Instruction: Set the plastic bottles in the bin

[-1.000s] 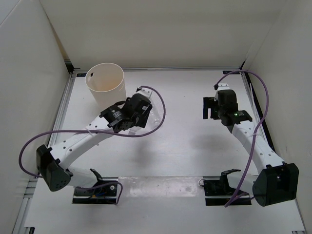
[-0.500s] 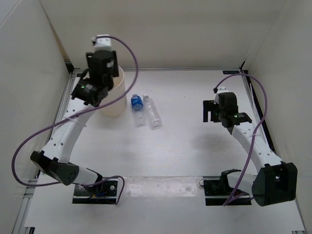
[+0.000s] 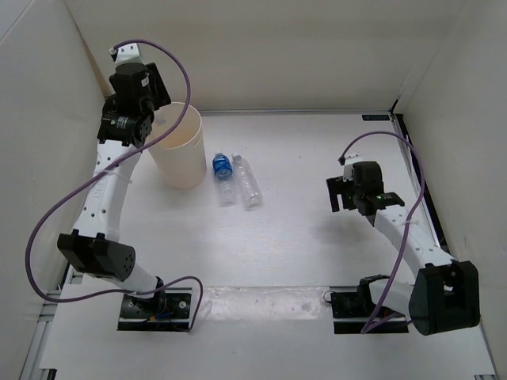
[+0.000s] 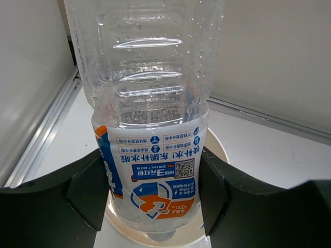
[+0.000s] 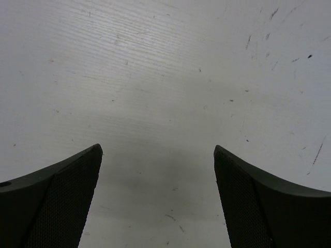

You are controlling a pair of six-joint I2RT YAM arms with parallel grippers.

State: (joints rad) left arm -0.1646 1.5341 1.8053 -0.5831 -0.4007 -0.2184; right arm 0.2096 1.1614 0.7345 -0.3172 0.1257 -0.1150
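My left gripper (image 4: 152, 191) is opening around a clear plastic bottle (image 4: 150, 129) with a blue, orange and white label. The bottle is upside down, hanging over the open mouth of the cream-white bin (image 4: 217, 150). In the top view the left gripper (image 3: 150, 119) sits at the bin's (image 3: 184, 166) back-left rim. A blue-labelled bottle (image 3: 223, 168) and an unlabelled clear bottle (image 3: 249, 184) lie side by side on the table just right of the bin. My right gripper (image 3: 339, 192) is open and empty over bare table (image 5: 158, 150).
White walls enclose the table on the left, back and right. A metal rail (image 3: 107, 170) runs along the table's left edge beside the bin. The left arm's purple cable loops above the bin.
The left arm has lifted a bottle away from above the two beside the bin and swung it up and back over the bin. The right gripper has shifted slightly toward me.
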